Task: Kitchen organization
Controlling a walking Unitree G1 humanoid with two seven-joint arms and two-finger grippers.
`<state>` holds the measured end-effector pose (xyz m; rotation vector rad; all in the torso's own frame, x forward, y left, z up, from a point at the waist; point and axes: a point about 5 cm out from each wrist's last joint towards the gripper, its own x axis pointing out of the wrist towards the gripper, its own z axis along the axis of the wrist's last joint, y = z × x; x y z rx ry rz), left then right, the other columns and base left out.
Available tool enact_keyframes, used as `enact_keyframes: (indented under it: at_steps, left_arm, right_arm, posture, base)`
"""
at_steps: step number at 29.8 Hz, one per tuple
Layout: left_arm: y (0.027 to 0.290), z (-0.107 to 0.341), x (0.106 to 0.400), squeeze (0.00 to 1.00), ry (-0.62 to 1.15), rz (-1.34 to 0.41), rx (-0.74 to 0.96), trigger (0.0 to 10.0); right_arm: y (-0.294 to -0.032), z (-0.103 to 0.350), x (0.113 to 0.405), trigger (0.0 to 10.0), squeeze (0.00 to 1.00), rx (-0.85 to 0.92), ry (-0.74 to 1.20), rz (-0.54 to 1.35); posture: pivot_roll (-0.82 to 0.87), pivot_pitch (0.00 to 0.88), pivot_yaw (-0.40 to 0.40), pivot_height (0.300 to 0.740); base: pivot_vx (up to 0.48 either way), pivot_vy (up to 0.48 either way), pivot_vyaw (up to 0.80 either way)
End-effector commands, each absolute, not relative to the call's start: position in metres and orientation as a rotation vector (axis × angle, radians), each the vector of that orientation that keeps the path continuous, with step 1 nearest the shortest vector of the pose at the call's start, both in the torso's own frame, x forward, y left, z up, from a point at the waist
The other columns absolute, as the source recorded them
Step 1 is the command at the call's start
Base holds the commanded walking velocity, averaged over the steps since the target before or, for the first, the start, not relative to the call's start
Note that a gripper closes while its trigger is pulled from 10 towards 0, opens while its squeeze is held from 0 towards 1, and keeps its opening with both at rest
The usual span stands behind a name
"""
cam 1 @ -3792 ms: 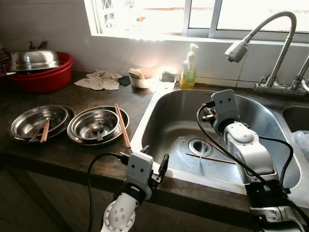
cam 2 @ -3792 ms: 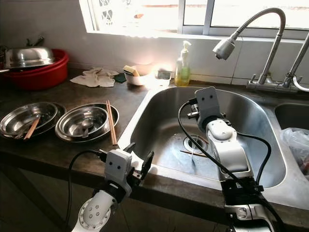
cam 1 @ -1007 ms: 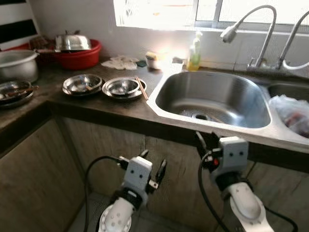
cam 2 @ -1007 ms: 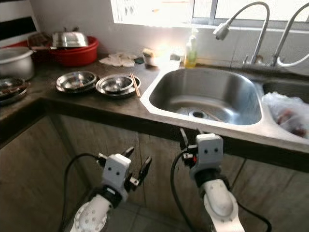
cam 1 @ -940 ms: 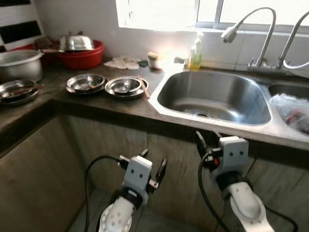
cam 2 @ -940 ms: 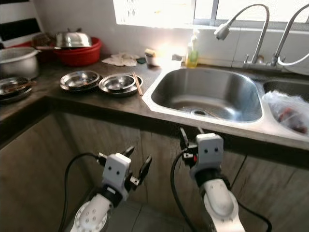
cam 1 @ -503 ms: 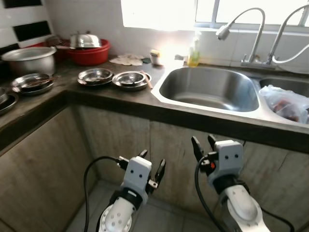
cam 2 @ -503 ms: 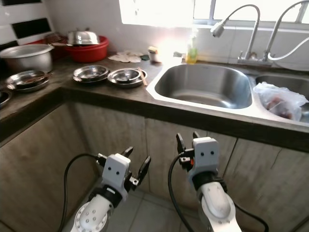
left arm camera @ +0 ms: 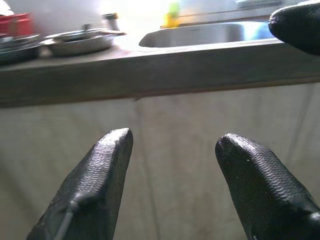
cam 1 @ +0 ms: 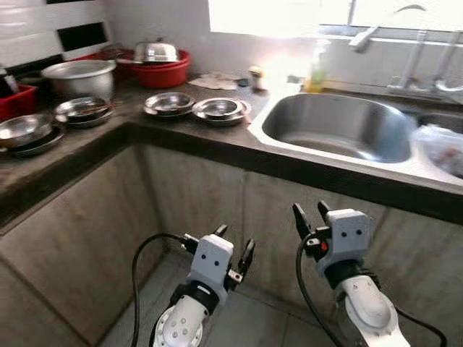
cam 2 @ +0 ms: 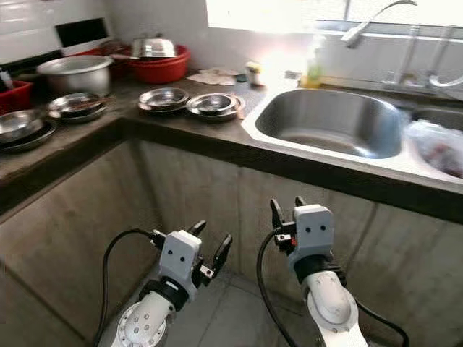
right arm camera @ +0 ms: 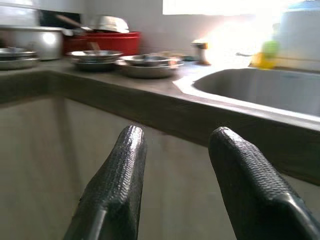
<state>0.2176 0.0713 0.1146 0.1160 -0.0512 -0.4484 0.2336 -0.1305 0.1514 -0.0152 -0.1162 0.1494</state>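
Two steel bowls (cam 1: 168,103) (cam 1: 221,108) sit side by side on the dark counter (cam 1: 217,134), left of the steel sink (cam 1: 336,126). Both arms are in front of the cabinet doors (cam 1: 195,195), at about the height of the counter top. My left gripper (cam 1: 235,244) is open and empty, and my right gripper (cam 1: 309,214) is open and empty too. The left wrist view looks past the left gripper (left arm camera: 172,140) at the counter edge and sink. In the right wrist view the right gripper (right arm camera: 175,135) points at the bowls (right arm camera: 147,65) and a red basin (right arm camera: 112,42).
The counter turns a corner on the left, carrying stacked steel plates (cam 1: 83,110) (cam 1: 25,130), a grey pot (cam 1: 78,76) and a red basin with a steel lid (cam 1: 160,69). A soap bottle (cam 1: 316,72) and cloth (cam 1: 217,81) lie by the window. A plastic bag (cam 1: 445,144) fills the second sink. Tiled floor (cam 1: 253,318) lies below.
The camera has backed away from the counter and swung left, so the left counter shows. My right arm has left the sink and is now beside the left one.
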Motion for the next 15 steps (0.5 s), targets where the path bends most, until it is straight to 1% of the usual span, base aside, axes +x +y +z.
enact_keyframes:
  at_steps: [1, 15]
  left_arm:
    - [0.0707, 0.1151, 0.2185, 0.0, -0.044, -0.449, 0.117, 10.0]
    - [0.0709, 0.1147, 0.2185, 0.0, -0.043, -0.452, 0.118, 10.0]
  right_arm:
    - [-0.1315, 0.1533, 0.2346, 10.0, 0.0, -0.023, -0.127, 0.146]
    - [-0.13, 0.1559, 0.2377, 10.0, 0.0, -0.029, -0.141, 0.155]
  posture:
    - [0.09, 0.0, -0.011, 0.74]
    - [0.08, 0.0, -0.012, 0.74]
  base:
    - [0.292, 0.0, 0.8]
    - [0.309, 0.0, 0.8]
